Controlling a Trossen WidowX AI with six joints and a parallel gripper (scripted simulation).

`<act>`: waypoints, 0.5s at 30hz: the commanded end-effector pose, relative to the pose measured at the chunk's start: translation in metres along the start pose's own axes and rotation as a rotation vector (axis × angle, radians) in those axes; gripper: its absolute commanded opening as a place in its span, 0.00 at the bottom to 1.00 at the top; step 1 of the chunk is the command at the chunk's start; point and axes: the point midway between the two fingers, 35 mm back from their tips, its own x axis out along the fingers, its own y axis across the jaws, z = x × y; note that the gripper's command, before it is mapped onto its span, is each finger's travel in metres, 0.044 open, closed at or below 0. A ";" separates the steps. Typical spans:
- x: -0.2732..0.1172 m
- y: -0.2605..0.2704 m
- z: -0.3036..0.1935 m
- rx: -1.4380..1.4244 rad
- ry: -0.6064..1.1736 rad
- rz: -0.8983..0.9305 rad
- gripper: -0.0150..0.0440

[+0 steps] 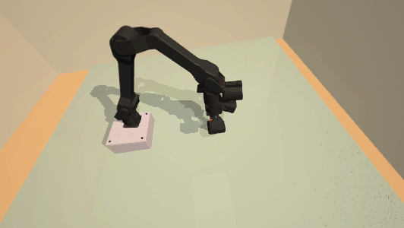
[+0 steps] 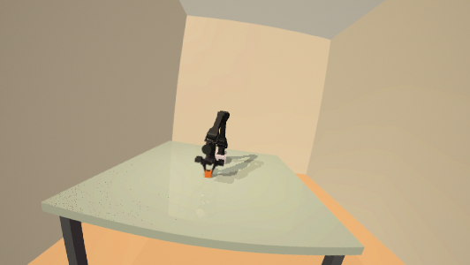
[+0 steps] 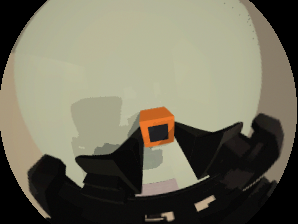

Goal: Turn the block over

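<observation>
The small orange block [image 2: 208, 174] [image 3: 166, 124] is between my fingertips, at table level. Its marked side, a dark square [image 3: 158, 133], faces up toward the wrist camera. In the top view only a sliver of the block [image 1: 211, 120] shows; the near finger hides the rest. My gripper [image 2: 208, 171] [image 3: 158, 131] is shut on the block, pointing down, with one finger on each side of it in the wrist view.
The pale table [image 1: 266, 171] [image 2: 247, 212] extends around the block. The arm's pinkish base plate [image 1: 130, 137] [image 3: 160, 187] stands to the left in the top view. Walls rise beyond the table.
</observation>
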 end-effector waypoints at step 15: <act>-0.029 0.000 0.001 0.003 -0.001 0.002 0.25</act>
